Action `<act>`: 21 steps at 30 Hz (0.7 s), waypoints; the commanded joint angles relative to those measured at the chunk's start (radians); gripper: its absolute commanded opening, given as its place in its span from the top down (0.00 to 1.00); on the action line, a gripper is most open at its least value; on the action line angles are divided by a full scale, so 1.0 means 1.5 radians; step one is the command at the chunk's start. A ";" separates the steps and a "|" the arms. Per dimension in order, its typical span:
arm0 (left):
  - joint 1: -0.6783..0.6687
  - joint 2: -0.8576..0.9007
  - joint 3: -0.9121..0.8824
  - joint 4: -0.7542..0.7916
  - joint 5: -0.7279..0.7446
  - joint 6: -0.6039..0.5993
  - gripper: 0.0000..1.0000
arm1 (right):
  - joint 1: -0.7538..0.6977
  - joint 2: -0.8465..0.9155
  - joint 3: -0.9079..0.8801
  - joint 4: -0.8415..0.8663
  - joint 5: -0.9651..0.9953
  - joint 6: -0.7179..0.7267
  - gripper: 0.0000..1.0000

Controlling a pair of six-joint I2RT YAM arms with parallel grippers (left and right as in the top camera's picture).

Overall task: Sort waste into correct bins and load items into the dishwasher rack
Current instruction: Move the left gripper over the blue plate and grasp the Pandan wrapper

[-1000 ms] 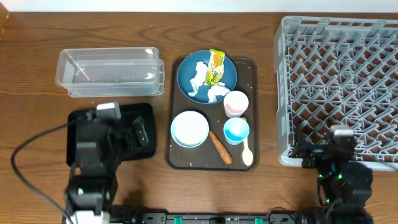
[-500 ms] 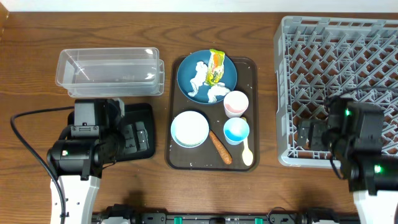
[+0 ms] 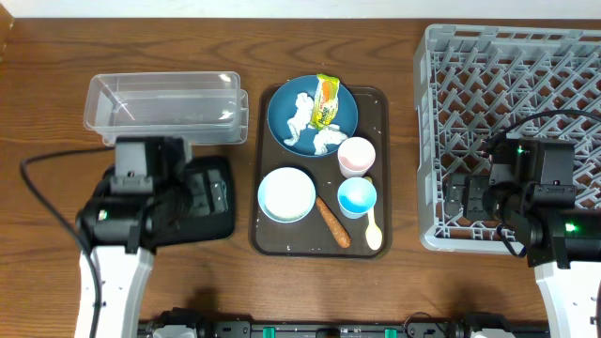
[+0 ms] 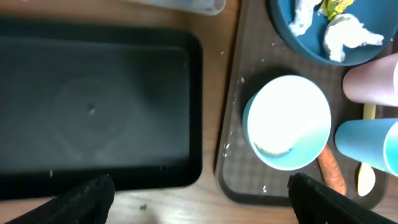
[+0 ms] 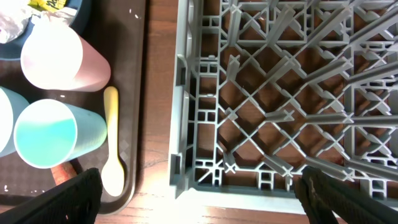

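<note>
Over the worktop (image 3: 56, 94): both hands open, empty.
Left hand (image 4: 200, 202) was spread above the near edge of the black tray (image 4: 93, 106); white bowl (image 4: 289, 121) lay to its right. Right hand (image 5: 205, 199) was spread above the near-left corner of the dishwasher rack (image 5: 184, 124); pale yellow spoon (image 5: 112, 149) and light blue cup (image 5: 53, 134) lay to its left.

The plate (image 3: 280, 117) is dark blue, under a yellow-green wrapper (image 3: 326, 101) and white tissue (image 3: 327, 141). The bowl (image 3: 286, 194) is white (tinged pale blue inside). The pinkish cup (image 3: 356, 156), light blue cup (image 3: 357, 197), pale yellow spoon (image 3: 374, 230) and orange-brown stick (image 3: 332, 222) share a dark brown tray (image 3: 300, 239). The flat tray (image 4: 93, 106) is black, the tub (image 3: 164, 108) clear, and the rack (image 3: 507, 84) a light grey lattice on the wood-grained table (image 3: 188, 38).
</note>
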 commanded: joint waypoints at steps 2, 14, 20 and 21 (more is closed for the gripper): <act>-0.049 0.090 0.087 0.023 -0.003 -0.006 0.09 | -0.003 -0.003 0.017 -0.001 -0.007 0.006 0.01; -0.189 0.352 0.222 0.229 -0.050 0.022 0.09 | -0.003 0.001 0.016 0.000 -0.006 0.006 0.01; -0.208 0.452 0.222 0.341 -0.049 0.022 0.10 | -0.003 0.005 0.016 0.000 -0.004 0.006 0.01; -0.209 0.467 0.222 0.353 -0.049 0.022 0.10 | -0.003 0.006 0.016 0.000 -0.004 0.006 0.01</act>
